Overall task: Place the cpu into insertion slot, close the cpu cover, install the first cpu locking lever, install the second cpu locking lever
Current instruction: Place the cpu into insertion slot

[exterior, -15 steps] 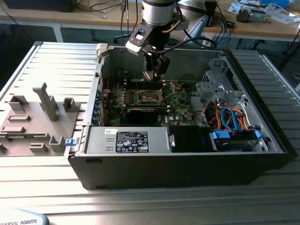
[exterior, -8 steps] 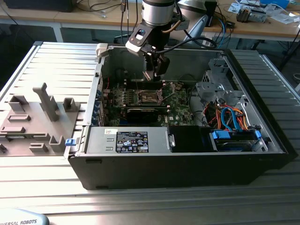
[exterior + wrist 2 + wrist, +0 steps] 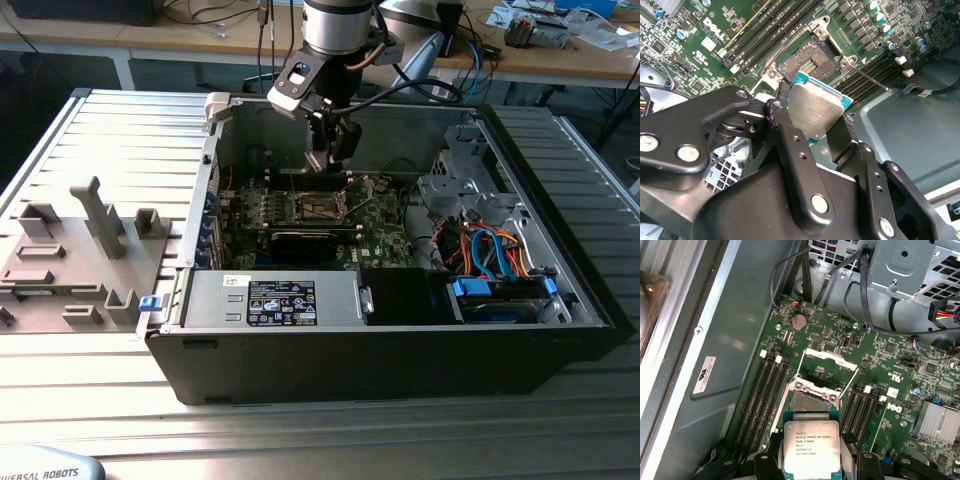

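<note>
My gripper point(image 3: 332, 160) hangs inside the open computer case, just above the motherboard, and is shut on the cpu point(image 3: 815, 112). The cpu point(image 3: 812, 447) is a flat square chip with a silvery top and a teal edge, pinched by its sides between the black fingers point(image 3: 785, 127). It is in the air, tilted, close to the insertion slot point(image 3: 810, 402) but apart from it. The insertion slot point(image 3: 807, 60) lies bare, dark centre showing. The cpu cover point(image 3: 826, 356) stands swung open to the right of the slot in the exterior view. Two thin wire locking levers point(image 3: 852, 377) are raised beside it.
Long memory slots point(image 3: 765, 395) flank the socket on both sides. A black graphics card point(image 3: 305, 240) lies in front of it, with the power supply point(image 3: 280, 298) nearer still. The drive cage point(image 3: 460, 180) and coloured cables point(image 3: 495, 250) fill the case at the exterior view's right.
</note>
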